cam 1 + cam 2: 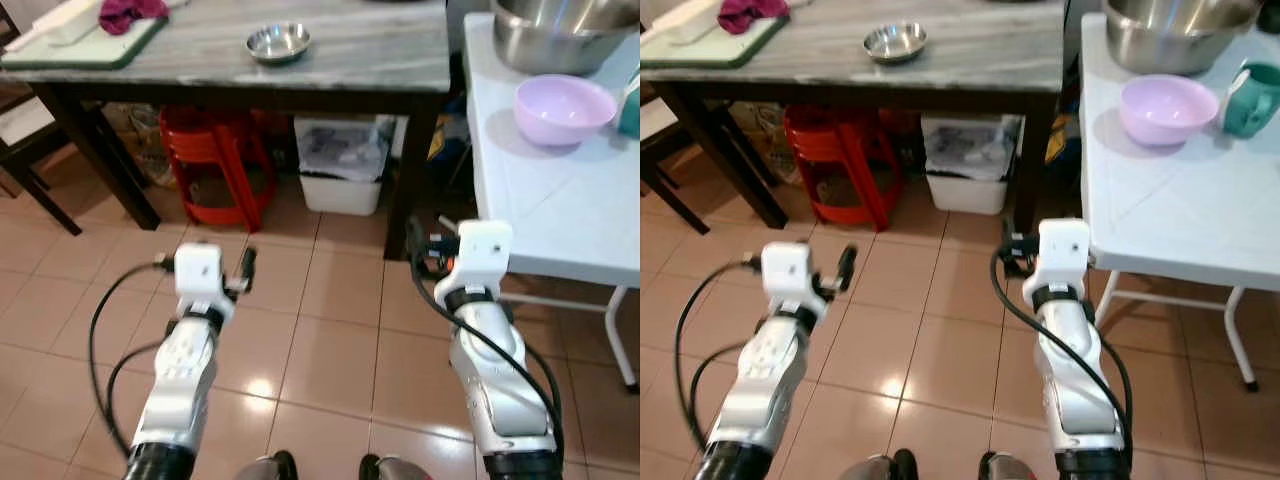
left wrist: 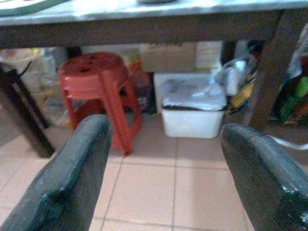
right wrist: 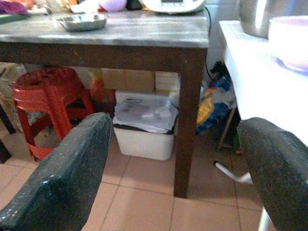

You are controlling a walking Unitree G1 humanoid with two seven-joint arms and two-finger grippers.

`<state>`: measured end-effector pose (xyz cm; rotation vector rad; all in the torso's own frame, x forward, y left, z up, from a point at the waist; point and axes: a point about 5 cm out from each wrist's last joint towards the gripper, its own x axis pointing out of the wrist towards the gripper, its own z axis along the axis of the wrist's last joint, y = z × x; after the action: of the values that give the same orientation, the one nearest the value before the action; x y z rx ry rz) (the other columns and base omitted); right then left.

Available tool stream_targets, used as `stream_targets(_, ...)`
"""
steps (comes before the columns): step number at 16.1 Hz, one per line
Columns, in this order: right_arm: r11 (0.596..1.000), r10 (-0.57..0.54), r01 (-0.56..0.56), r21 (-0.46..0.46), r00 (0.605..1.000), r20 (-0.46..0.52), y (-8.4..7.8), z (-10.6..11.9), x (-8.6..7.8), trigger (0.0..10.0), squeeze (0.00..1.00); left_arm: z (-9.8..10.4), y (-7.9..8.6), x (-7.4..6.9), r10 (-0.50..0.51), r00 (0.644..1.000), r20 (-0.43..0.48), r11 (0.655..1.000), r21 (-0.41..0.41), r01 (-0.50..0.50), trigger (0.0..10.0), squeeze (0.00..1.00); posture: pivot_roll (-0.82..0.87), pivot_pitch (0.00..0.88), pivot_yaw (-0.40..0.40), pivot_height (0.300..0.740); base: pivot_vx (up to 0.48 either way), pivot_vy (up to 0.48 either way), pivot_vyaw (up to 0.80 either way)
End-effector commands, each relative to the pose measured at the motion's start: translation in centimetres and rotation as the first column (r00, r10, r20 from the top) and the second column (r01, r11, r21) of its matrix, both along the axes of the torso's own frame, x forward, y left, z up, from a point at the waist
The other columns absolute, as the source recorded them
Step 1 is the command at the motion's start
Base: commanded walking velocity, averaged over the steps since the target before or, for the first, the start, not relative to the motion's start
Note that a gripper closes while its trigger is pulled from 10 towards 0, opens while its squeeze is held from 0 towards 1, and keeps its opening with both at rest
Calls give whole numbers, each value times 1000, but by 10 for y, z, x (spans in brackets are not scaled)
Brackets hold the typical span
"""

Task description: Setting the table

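The marble-topped table (image 1: 380, 45) fills the upper part of the left eye view, bearing a small steel dish (image 1: 278, 42) at top centre; the white folding table (image 1: 560, 200) at right holds a steel mixing bowl (image 1: 560, 35) and lilac bowl (image 1: 564, 108), presumably staged for setting. Our left gripper (image 1: 245, 268) and right gripper (image 1: 418, 240), both spread and empty, hover at about table-top height over the floor tiles, well short of the dish.

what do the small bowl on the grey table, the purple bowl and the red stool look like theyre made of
Small bowl: likely stainless steel, silvery with mirror-like glints. Purple bowl on the white table: probably plastic or melamine, an even pastel lilac with a soft, dull sheen; glazed ceramic cannot be ruled out. Red stool under the grey table: moulded plastic, uniform red with perforated seat and one-piece legs; it looks like several stacked.
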<state>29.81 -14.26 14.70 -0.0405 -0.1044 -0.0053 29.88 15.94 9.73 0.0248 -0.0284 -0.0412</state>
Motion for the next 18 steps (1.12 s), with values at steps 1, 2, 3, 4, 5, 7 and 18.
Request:
stream_targets(1,1000,-14,14,0,1000,-19,-4,-9,-5,10000,0,-8,14,-6,48,999,-12,998,32,-48,10000,0,-109,56,51,740,0,0,0)
stream_targets(2,1000,-15,15,-1,1000,-26,-5,-12,-6,10000,0,-10,18,-7,66,998,-18,997,38,-65,10000,0,-110,55,51,740,0,0,0)
stream_targets(3,1000,-12,12,-6,999,-30,-6,-14,-7,10000,0,-13,23,-9,89,996,-20,995,38,-88,10000,0,-112,51,47,740,0,0,0)
stream_targets(4,1000,-11,11,-14,999,-30,-8,-15,-7,10000,0,-16,30,-11,123,992,-25,992,34,-122,10000,0,-116,48,43,740,0,0,0)
stream_targets(5,1000,-15,15,-17,1000,-26,-11,-14,-6,10000,0,-18,32,-12,130,991,-26,991,38,-129,10000,0,-122,46,47,740,0,0,0)
stream_targets(7,1000,-21,21,-23,1000,-19,-13,-13,-5,10000,0,-18,26,-8,114,993,-22,993,31,-113,10000,0,-134,48,53,740,0,0,0)
stream_targets(18,999,-36,36,-17,999,14,-12,-7,-3,10000,0,-2,8,9,32,999,23,999,-13,-32,10000,0,-149,63,83,740,0,0,0)
